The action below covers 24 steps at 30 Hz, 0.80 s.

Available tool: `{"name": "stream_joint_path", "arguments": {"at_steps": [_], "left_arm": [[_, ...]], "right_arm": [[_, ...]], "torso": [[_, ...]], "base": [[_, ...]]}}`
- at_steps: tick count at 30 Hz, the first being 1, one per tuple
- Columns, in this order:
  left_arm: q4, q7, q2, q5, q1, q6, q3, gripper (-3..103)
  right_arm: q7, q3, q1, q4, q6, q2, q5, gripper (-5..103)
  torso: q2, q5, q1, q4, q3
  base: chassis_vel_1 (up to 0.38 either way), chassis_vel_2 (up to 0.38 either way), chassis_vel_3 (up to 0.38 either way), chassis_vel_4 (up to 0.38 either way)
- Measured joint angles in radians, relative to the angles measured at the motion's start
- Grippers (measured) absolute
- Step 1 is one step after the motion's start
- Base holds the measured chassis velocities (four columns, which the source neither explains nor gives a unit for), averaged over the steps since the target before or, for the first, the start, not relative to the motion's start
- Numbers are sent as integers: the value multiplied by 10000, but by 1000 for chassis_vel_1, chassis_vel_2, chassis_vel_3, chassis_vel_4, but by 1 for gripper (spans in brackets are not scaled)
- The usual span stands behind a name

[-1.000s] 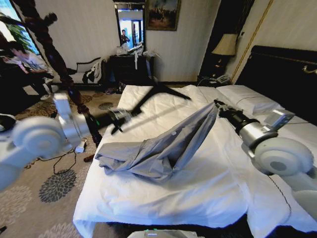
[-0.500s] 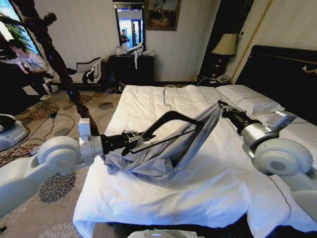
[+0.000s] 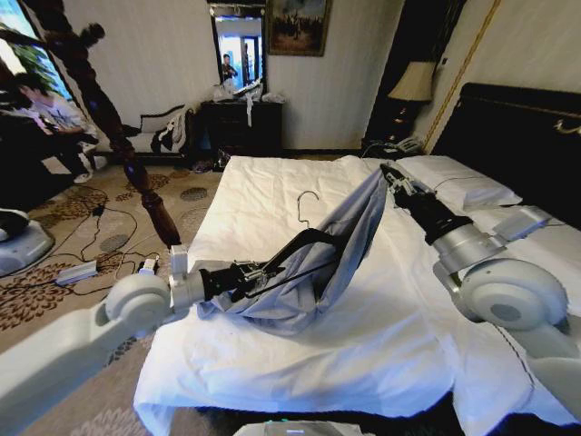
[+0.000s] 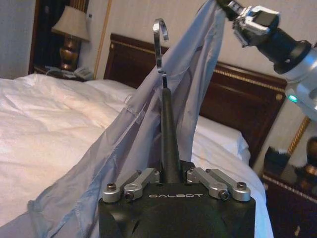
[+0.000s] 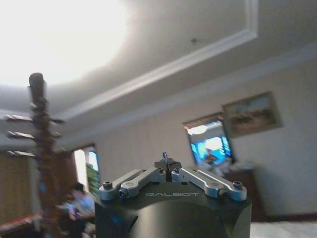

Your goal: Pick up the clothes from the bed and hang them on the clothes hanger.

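Both end effectors clamped: hanger (image 3: pixel 304 247), shirt (image 3: pixel 340 241).

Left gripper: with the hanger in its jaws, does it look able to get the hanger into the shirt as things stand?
Probably yes. The right gripper holds the shirt lifted off the bed, and the left gripper already has the hanger against the hanging fabric, with nothing between.

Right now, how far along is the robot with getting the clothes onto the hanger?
Done: the right gripper has one end of the clothes lifted off the bed. In hand: the left gripper holds the dark clothes hanger against the fabric, hook upward. Left: the rest of the garment lies bunched on the sheets, not yet draped on the hanger.
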<state>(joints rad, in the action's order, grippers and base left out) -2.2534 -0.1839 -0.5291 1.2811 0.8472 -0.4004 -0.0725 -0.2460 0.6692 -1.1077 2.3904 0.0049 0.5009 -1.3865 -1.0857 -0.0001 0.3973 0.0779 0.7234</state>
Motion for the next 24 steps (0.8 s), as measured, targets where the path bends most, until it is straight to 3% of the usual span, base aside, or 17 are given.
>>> {"name": "stream_joint_path", "arguments": {"at_steps": [3,7,16,24], "left_arm": [[86,173,-680,-274,85,99,-43,18],[154,225,-1016,-454,76,139,-46,18],[111,158,-799,-866,151,157,294,18],[120,147,-1136,-1138,196,173,308,18]], "right_arm": [[570,-240,162,106,503,65,-265,0],[1133,-543,216,188,848,159,-321,0],[2096,-1055,315,257,1373,536,-489,0],[2190,-1356,394,265,1435,665,-534,0]], "torso": [[0,1,0,0,0],[0,1,0,0,0],[0,3,0,0,0],[0,0,0,-3,0]], "base": [[0,0,0,0],[0,0,0,0],[0,0,0,0],[0,0,0,0]]}}
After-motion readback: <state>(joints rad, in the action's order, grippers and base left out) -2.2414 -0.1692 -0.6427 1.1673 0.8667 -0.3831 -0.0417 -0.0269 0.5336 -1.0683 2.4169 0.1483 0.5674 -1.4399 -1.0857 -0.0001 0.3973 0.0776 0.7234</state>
